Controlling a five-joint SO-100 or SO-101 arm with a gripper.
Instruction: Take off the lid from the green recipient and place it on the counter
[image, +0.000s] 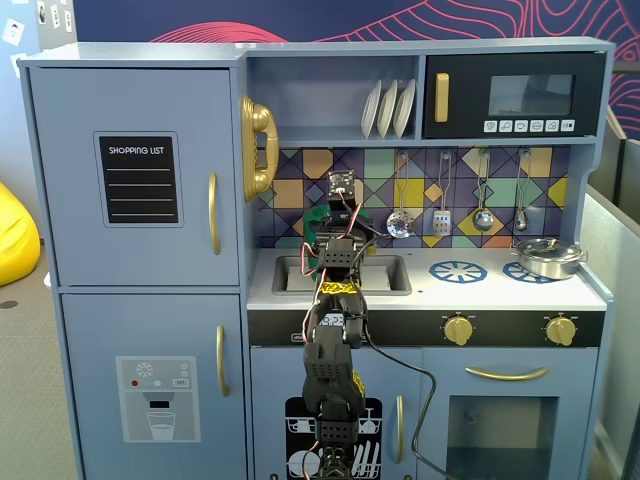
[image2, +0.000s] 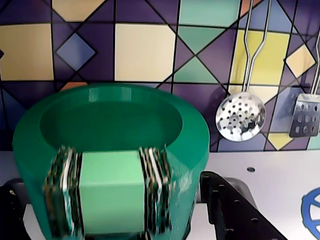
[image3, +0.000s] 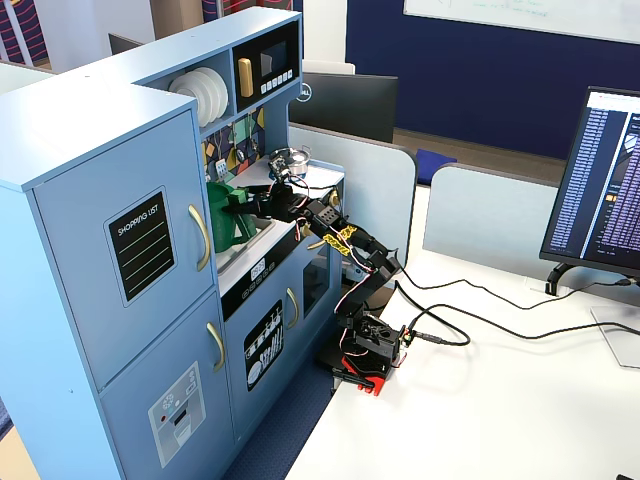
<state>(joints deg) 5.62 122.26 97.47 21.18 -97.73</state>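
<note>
The green recipient (image2: 107, 130) fills the wrist view, its ridged light-green handle strip facing me. It stands in the sink, in front of the tiled wall. It also shows behind the arm in both fixed views (image: 316, 217) (image3: 226, 222). Its top looks like an open dark-green hollow. No lid with a knob shows in any view. My gripper (image2: 110, 182) is open, with one black finger (image2: 230, 205) right of the recipient and the other at its left. The gripper also shows in both fixed views (image: 335, 225) (image3: 247, 205).
The recessed sink (image: 385, 272) lies under my arm. A silver pot (image: 548, 257) stands on the right burner ring, with another burner ring (image: 458, 271) beside it. A slotted spoon (image2: 240, 116) and spatula (image2: 306, 115) hang on the wall to the right.
</note>
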